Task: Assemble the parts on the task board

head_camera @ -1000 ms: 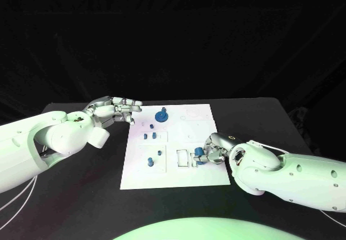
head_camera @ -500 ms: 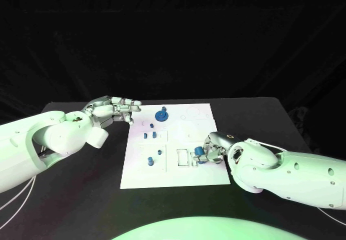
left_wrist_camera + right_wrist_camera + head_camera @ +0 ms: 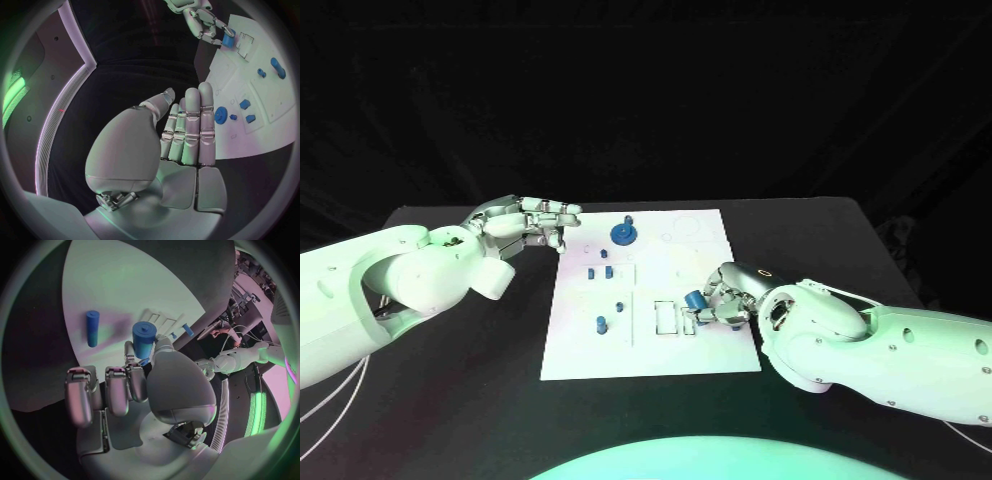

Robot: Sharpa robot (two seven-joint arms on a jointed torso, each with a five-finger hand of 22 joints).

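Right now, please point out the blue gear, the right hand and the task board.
blue gear (image 3: 623, 234), head view, on its round top.
right hand (image 3: 714, 303), head view, on the middle of the hand.
task board (image 3: 646, 355), head view, on a bare part near its front edge.

Head view: looks steeply down from above onto the table (image 3: 473, 400), task board (image 3: 646, 340) at frame centre. Wrist views: fisheye cameras close behind each hand, facing along its fingers. All three share the task board.
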